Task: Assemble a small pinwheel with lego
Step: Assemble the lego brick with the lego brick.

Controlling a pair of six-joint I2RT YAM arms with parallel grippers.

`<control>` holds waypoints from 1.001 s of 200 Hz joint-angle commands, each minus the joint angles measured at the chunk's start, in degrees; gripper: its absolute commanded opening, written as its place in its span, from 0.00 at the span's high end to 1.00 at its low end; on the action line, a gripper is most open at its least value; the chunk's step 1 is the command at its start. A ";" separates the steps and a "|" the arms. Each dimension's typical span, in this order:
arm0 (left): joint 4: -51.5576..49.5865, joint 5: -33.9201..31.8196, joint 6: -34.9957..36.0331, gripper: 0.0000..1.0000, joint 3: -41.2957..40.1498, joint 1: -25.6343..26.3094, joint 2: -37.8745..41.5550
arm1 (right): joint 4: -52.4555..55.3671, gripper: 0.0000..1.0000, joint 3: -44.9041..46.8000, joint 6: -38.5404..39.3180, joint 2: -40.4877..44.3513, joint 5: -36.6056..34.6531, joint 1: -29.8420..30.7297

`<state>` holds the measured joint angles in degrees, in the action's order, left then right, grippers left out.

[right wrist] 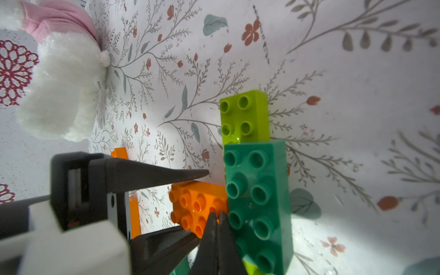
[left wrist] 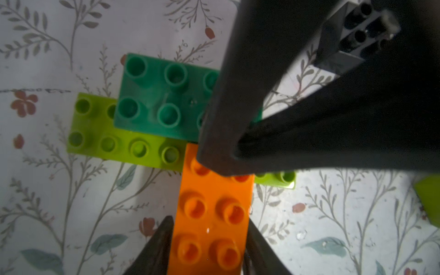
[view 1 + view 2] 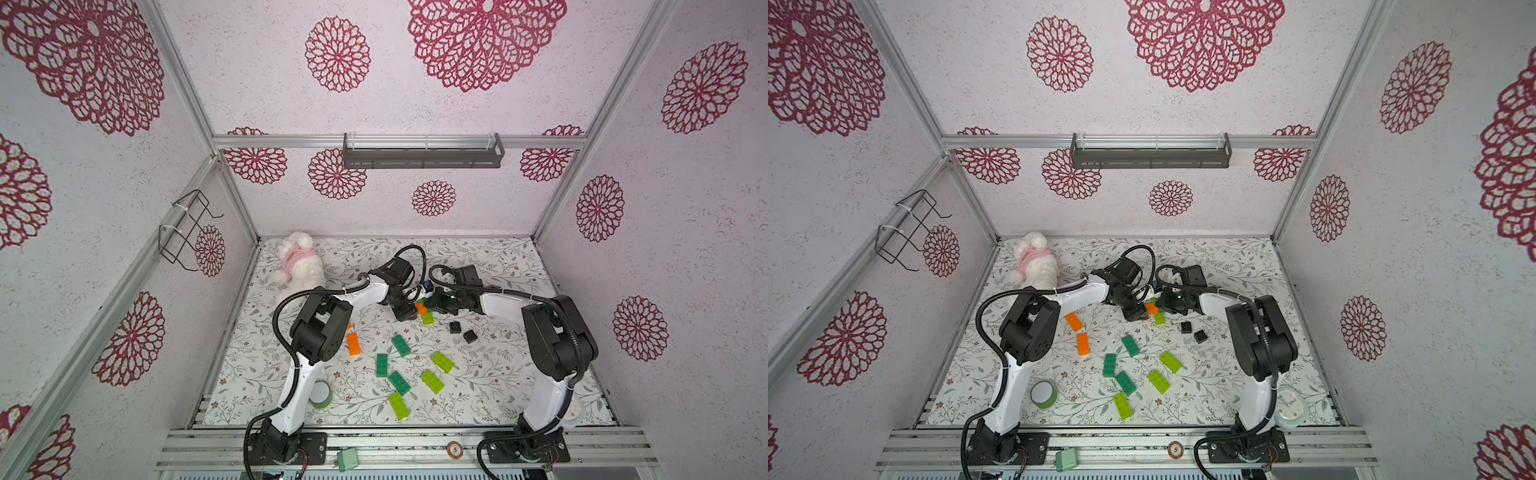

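Observation:
Mid-table stands a partly built lego cluster: a dark green brick (image 2: pixel 164 97) overlaps a lime brick (image 2: pixel 123 145), and an orange brick (image 2: pixel 214 214) butts against them. My left gripper (image 2: pixel 209 219) is open and straddles the orange brick's outer end, its fingers (image 1: pixel 166 171) just off the sides. My right gripper (image 1: pixel 217 214) is shut and empty, its tips resting where orange (image 1: pixel 195 202) meets dark green (image 1: pixel 257 190). In both top views the two grippers meet over the cluster (image 3: pixel 422 309) (image 3: pixel 1152 309). Loose bricks lie nearer the front: orange (image 3: pixel 353 344), dark green (image 3: pixel 400 345), lime (image 3: pixel 443 361), black (image 3: pixel 455 327).
A white plush toy (image 3: pixel 297 266) lies at the back left. A green tape roll (image 3: pixel 321 394) stands by the left arm's base, and a pale round container (image 3: pixel 575 411) by the right arm's. On the front rail are a mint-green box (image 3: pixel 347 459) and a round token (image 3: pixel 454 449).

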<state>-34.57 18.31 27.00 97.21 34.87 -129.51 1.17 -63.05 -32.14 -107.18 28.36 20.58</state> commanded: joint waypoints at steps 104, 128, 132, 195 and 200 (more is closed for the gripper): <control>3.60 3.49 1.46 0.65 -1.78 -0.95 4.20 | 6.48 1.00 2.49 1.05 -0.46 -6.61 -0.82; 2.93 2.90 1.42 0.67 -1.15 -0.55 3.95 | 6.45 1.00 2.94 1.14 -0.09 -7.88 -0.87; 2.94 2.92 1.30 0.67 -1.15 -0.49 4.00 | 6.12 1.00 3.16 1.19 -0.01 -7.75 -0.83; 2.27 0.68 1.91 0.68 -0.79 0.09 3.55 | 0.46 0.98 4.31 1.93 2.86 -0.92 -0.82; 2.24 0.77 1.96 0.68 -0.80 0.04 3.52 | 0.34 0.97 4.13 1.94 3.10 -0.76 -0.87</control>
<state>-32.14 19.73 27.86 95.00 34.81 -126.98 -2.83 -59.68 -31.88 -105.41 27.46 20.01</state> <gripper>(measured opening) 0.356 0.056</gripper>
